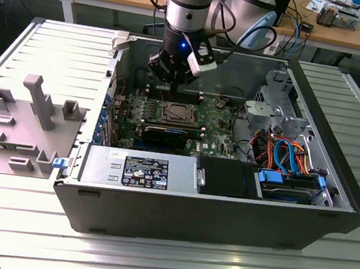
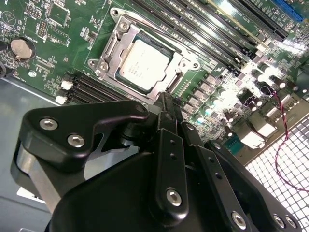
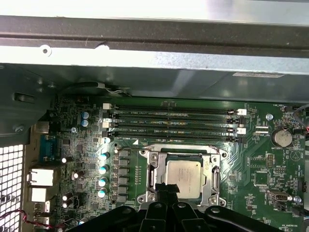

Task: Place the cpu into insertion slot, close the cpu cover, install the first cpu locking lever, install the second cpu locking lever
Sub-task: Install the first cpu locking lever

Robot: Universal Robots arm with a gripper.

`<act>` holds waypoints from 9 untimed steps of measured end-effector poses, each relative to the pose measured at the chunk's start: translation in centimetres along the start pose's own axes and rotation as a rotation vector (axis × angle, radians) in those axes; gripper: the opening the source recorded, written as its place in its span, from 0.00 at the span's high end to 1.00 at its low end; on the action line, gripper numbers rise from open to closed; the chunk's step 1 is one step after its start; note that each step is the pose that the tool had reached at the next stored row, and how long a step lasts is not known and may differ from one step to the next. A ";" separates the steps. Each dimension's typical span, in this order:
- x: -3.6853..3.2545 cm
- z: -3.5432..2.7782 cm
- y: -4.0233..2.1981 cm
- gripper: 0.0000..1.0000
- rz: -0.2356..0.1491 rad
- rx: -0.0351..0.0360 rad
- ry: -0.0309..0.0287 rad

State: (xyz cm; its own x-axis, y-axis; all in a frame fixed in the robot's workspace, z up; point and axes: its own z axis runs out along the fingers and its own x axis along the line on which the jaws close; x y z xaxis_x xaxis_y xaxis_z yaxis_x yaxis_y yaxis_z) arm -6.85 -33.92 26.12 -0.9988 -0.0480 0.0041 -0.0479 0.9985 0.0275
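Ribbed metal table (image 1: pixel 165 257) carries open computer case (image 1: pixel 223 212)

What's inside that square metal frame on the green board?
The silvery cpu lies inside the cpu cover frame. The insertion slot beneath is covered, and the hand hides the chip's near edge.

An open computer case (image 1: pixel 328 212) is lying on a ribbed metal surface (image 1: pixel 152 256). Inside, a green motherboard (image 3: pixel 256 164) is sitting with long black memory slots (image 3: pixel 174 121), and a silver power supply (image 1: pixel 139 169) is resting beside bundled coloured cables (image 1: pixel 283 150).

Wooden desks (image 1: pixel 350 34) behind ribbed table (image 1: pixel 152 256).
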 end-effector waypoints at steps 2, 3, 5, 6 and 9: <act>0.18 0.00 0.01 0.89 0.000 -0.0001 -0.0001; 0.27 0.01 0.01 0.89 0.000 -0.0001 -0.0001; 0.44 0.01 0.02 0.89 0.000 -0.0002 -0.0001; 0.49 0.01 0.02 0.89 0.000 -0.0001 -0.0001; 0.64 0.01 0.03 0.89 0.000 -0.0001 -0.0001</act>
State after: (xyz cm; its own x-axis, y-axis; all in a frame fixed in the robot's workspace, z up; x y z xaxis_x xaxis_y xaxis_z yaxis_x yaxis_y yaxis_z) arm -7.48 -33.92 26.11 -0.9988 -0.0480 0.0040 -0.0479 0.9985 0.0276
